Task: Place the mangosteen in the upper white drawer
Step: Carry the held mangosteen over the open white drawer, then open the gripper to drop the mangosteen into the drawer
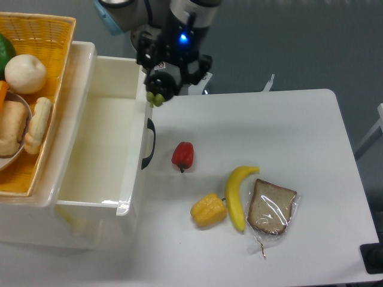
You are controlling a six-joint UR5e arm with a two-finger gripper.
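The small round dark mangosteen (160,85) sits clamped in my two-finger gripper (161,81), above the front edge of the glossy white plastic drawer (102,149).

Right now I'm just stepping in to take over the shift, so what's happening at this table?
The arm's end effector holds the mangosteen, a dark fruit with green leaflets, at the front edge of the open white drawer, near the handle. It hasn't been dropped in; the drawer looks empty. A red pepper, yellow pepper, banana and wrapped bread lie on the table.
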